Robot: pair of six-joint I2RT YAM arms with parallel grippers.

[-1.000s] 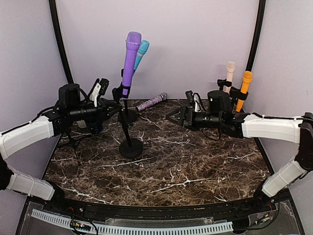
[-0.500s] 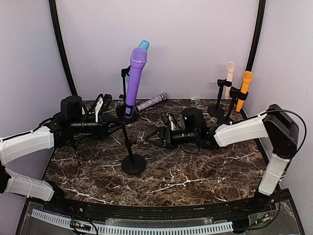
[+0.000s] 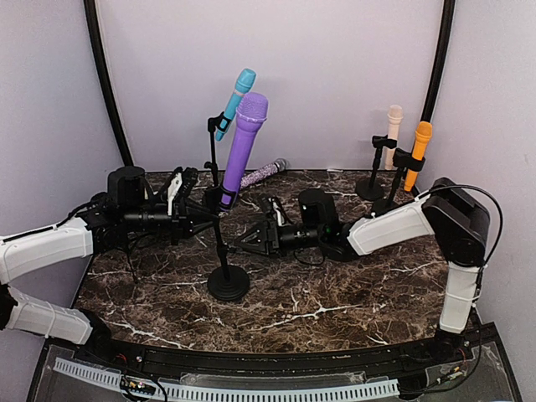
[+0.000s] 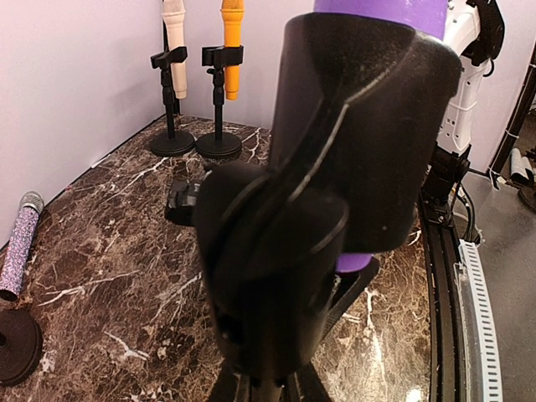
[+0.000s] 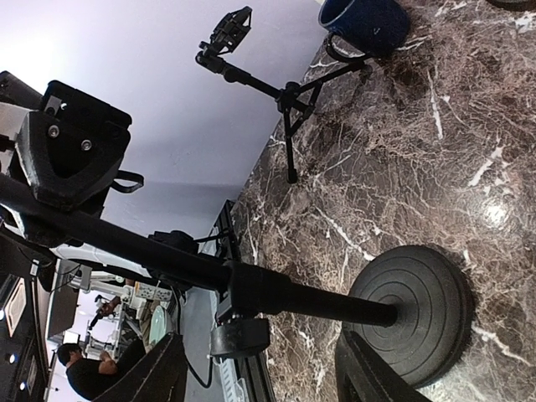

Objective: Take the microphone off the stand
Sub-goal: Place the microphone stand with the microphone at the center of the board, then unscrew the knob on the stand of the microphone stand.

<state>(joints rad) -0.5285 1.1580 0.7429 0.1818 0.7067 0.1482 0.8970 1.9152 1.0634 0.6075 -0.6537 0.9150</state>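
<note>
Shut tight, the jaws of my left gripper (image 3: 194, 219) clamp the stand (image 3: 221, 251) just under its clip (image 4: 360, 134). That arm stretches low and almost level in from 9 o'clock. My right gripper (image 3: 249, 243) has its jaws partly apart, holding nothing, at the lower pole above the round base (image 3: 228, 283). That arm reaches in from 3 o'clock, wrist rolled sideways. The purple microphone (image 3: 244, 142) sits in the clip, head leaning toward 1 o'clock.

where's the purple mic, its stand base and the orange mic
purple mic (image 3: 243, 151): top view, middle of handle
stand base (image 3: 228, 283): top view, top of disc
orange mic (image 3: 423, 131): top view, its head
</note>
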